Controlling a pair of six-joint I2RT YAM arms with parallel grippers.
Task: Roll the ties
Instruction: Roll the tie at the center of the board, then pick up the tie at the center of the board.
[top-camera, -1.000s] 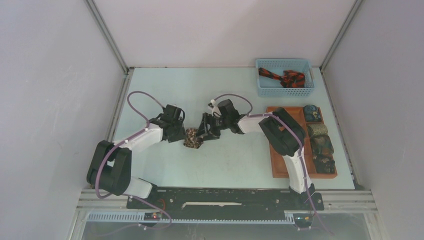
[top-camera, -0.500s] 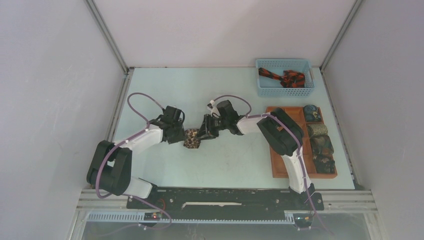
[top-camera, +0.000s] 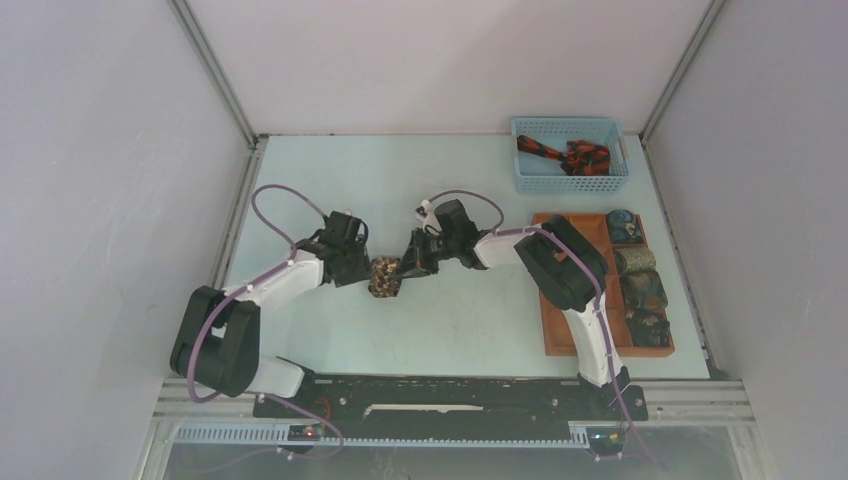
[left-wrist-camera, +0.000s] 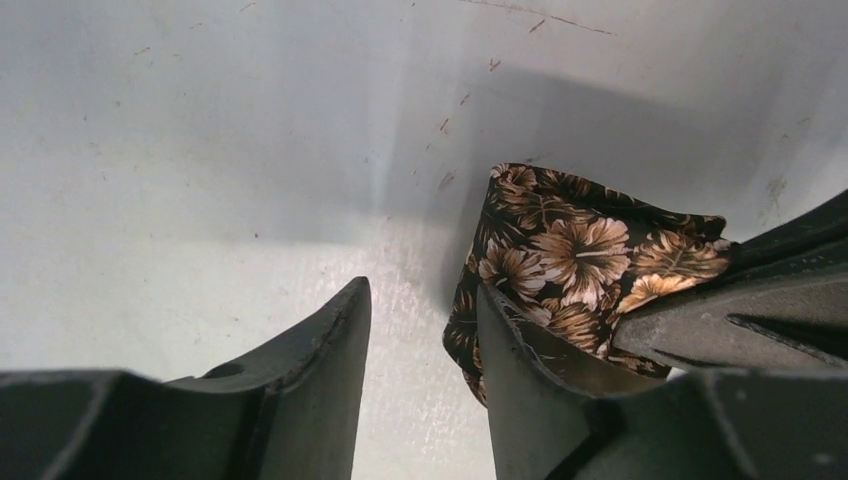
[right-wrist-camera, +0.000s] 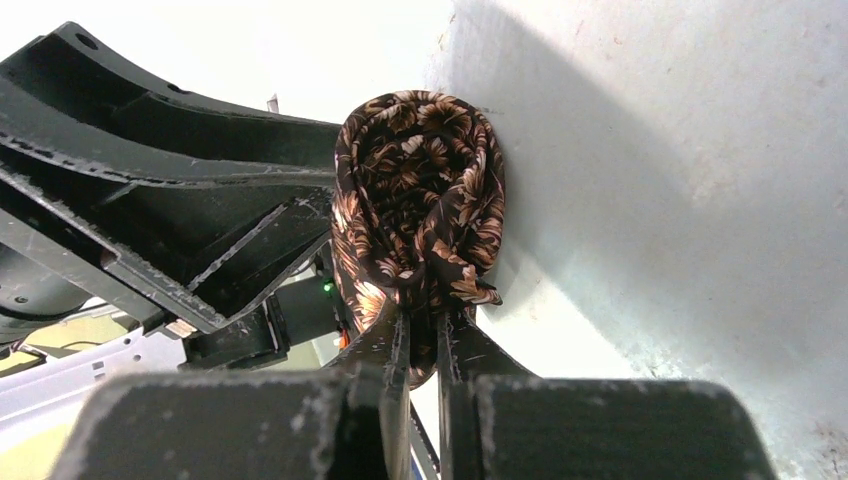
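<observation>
Tie (top-camera: 384, 278) between left end effector (top-camera: 368, 272) and right end effector (top-camera: 403, 268); basket (top-camera: 570, 183) far right; tray (top-camera: 558, 335) before it

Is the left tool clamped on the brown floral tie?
No, the left tool stands open with bare table between its fingers; the brown floral tie lies outside them.

Rolled brown floral tie (left-wrist-camera: 575, 255) on pale table (left-wrist-camera: 200, 130), left gripper (left-wrist-camera: 420, 300) fingers (left-wrist-camera: 335, 350) apart, 1 touching tie
</observation>
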